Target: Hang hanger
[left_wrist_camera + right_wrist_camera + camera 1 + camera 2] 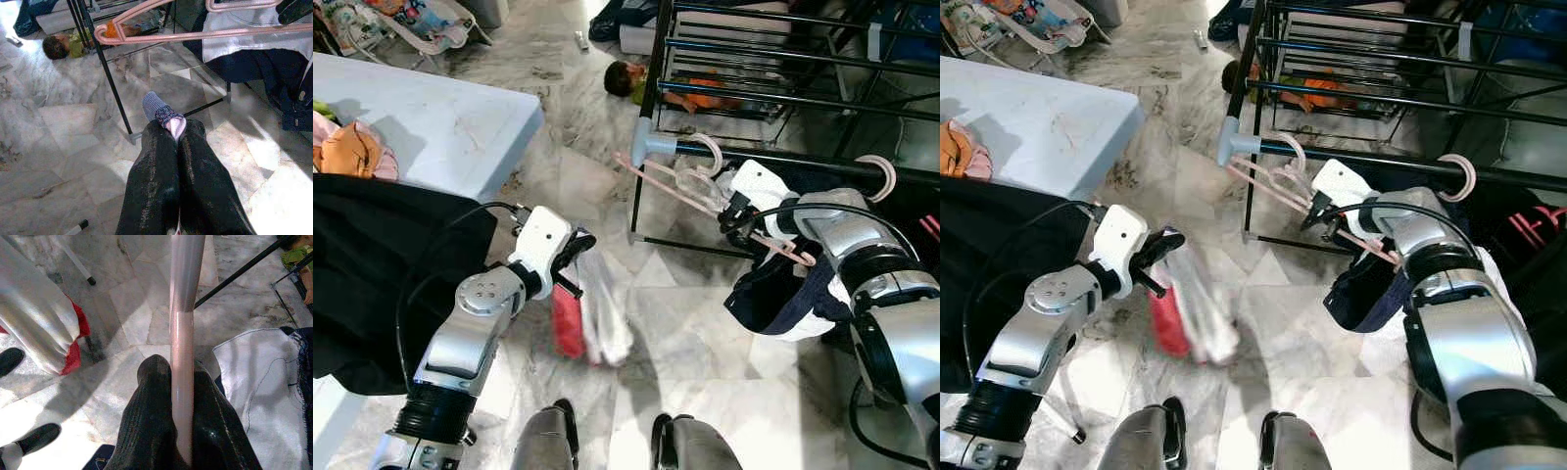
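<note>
Pink hanger, nearly on the rail

Black rack (773, 162) fills my right side; its top rail is the target. My right hand (736, 217) is clamped on the pink hanger (680, 186), its hook (710, 149) at the rail, navy garment (773, 294) hanging separately behind. I'd lower gently, staying off the other hook (881, 174). My left hand (570, 262), pinched on cloth (592, 313), hangs over open floor.

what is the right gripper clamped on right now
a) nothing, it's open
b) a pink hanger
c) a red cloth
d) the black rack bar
b: in the right wrist view the right gripper has both black fingers closed on the pink hanger, which is empty.
</note>
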You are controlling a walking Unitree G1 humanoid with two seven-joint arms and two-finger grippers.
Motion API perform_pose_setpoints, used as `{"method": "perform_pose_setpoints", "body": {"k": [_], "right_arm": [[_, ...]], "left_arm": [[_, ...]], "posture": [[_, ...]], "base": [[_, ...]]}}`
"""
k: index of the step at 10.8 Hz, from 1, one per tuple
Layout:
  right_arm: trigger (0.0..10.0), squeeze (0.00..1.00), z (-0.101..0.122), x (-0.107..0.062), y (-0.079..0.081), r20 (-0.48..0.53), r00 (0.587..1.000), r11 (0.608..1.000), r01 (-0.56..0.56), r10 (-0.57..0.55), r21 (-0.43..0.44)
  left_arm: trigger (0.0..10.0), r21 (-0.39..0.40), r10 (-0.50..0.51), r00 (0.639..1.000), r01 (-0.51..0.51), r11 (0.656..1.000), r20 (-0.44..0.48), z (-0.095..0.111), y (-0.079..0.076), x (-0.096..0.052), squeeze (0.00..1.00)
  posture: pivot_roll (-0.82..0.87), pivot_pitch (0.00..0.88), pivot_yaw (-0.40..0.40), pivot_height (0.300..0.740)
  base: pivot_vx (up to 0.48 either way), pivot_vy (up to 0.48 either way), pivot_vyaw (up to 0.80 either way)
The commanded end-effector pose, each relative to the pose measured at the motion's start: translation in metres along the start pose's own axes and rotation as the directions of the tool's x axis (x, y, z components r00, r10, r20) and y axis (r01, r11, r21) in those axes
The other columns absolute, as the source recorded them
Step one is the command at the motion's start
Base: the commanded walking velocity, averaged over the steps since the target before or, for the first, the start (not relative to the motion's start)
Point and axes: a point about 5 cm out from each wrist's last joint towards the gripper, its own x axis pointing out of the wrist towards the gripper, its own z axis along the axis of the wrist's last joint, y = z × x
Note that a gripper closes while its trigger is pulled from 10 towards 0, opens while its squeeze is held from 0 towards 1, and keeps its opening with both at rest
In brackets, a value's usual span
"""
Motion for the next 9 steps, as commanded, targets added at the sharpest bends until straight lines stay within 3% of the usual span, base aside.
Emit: {"method": "perform_pose_setpoints", "body": {"k": [1,2,3,4,5,7,9], "right_arm": [[0.0,0.0,0.004,-0.0038,-0.0049,0.005,1.0,1.0,0.004,-0.004,-0.018],[0.0,0.0,0.0047,-0.0035,-0.0055,0.025,0.999,1.0,0.028,-0.028,-0.004],[8.9,0.0,0.0016,-0.0023,-0.0026,0.024,1.0,1.0,0.017,-0.017,-0.004],[10.0,0.0,-0.0006,-0.0016,-0.0012,0.021,1.0,1.0,0.014,-0.014,0.003],[10.0,1.0,-0.0033,-0.001,-0.0006,0.014,1.0,1.0,0.024,-0.024,0.017],[10.0,1.0,-0.0022,-0.0019,-0.0024,0.004,0.999,0.999,0.034,-0.034,-0.011],[10.0,0.0,0.001,-0.0044,-0.0052,-0.013,1.0,0.998,0.018,-0.019,-0.056]], "left_arm": [[10.0,0.017,-0.008,1.0,0.008,1.0,0.016,0.004,-0.0001,0.0014,0.0],[10.0,0.016,-0.006,1.0,0.006,1.0,0.016,0.0041,-0.0005,0.0015,0.0],[10.0,0.015,-0.005,1.0,0.005,1.0,0.016,0.0038,-0.0005,0.0013,0.0],[10.0,0.016,-0.006,1.0,0.005,1.0,0.015,0.0039,-0.0002,0.0016,0.0],[10.0,0.017,-0.008,1.0,0.008,1.0,0.015,0.0039,0.0001,0.0017,0.0],[10.0,0.019,-0.008,1.0,0.008,1.0,0.015,0.004,0.0008,0.0015,0.0],[10.0,0.02,-0.009,1.0,0.009,1.0,0.013,0.004,0.0005,0.0014,0.0]], "posture": [[-0.03,0.153,-0.006,0.74],[-0.03,0.153,-0.006,0.74],[-0.03,0.153,-0.006,0.74],[-0.03,0.153,-0.006,0.74],[-0.03,0.154,-0.002,0.74],[-0.03,0.154,-0.001,0.74],[-0.03,0.155,-0.002,0.74]], "base": [[0.0,0.0,0.0],[0.0,0.0,0.0],[0.0,0.0,0.0],[0.0,0.0,0.0],[0.0,0.0,0.0],[0.0,0.0,0.0],[0.0,0.0,0.0]]}}
